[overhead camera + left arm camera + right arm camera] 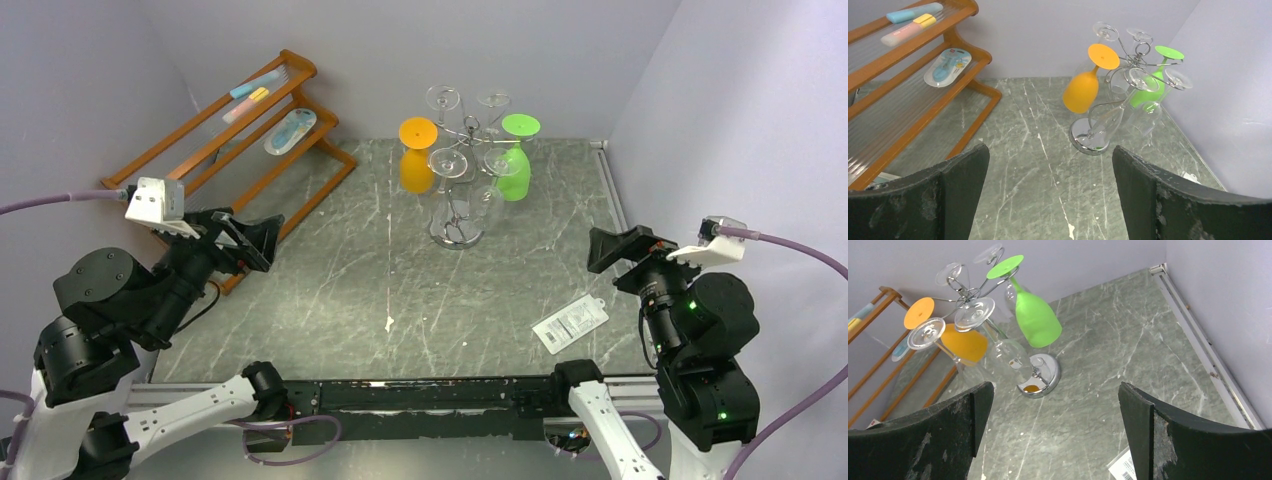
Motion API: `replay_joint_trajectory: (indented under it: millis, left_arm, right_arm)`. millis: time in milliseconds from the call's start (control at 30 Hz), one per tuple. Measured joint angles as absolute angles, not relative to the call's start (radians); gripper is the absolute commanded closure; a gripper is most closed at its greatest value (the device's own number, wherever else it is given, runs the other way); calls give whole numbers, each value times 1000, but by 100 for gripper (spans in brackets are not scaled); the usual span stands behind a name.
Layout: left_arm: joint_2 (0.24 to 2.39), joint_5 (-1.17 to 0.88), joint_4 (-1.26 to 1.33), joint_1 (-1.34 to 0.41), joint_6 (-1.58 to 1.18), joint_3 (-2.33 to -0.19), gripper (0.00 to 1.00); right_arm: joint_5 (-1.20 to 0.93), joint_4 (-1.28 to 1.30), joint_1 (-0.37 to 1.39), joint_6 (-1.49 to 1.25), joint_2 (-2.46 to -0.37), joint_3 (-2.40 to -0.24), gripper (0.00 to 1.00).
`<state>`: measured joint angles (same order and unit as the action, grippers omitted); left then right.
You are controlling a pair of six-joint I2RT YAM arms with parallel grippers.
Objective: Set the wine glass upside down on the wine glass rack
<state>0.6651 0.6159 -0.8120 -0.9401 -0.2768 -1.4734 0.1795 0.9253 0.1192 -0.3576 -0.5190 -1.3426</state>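
The wine glass rack (456, 232), silver wire on a round chrome base, stands upright toward twelve o'clock on the table (400, 300). Its glasses hang feet up and bowls down, stems tilted outward: an orange wine glass (416, 168) at nine o'clock of the post, a green wine glass (513, 178) at three, and clear wine glasses (447, 162) between. The left gripper (250, 240) at nine and the right gripper (620, 250) at three gape empty, well apart from it.

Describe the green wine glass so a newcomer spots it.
At the far middle of the table stands the silver wire rack. The green wine glass hangs upside down on its right side. It alone is green; the orange glass hangs opposite, the rest are clear.
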Motion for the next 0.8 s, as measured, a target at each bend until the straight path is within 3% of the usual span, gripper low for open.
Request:
replay_joint_trajectory:
  millis: [800]
  left_arm:
    - [658,593,-798,-940,-276,-1430,3]
  right_arm:
    - [141,917,119,-357,-527,-1311,0]
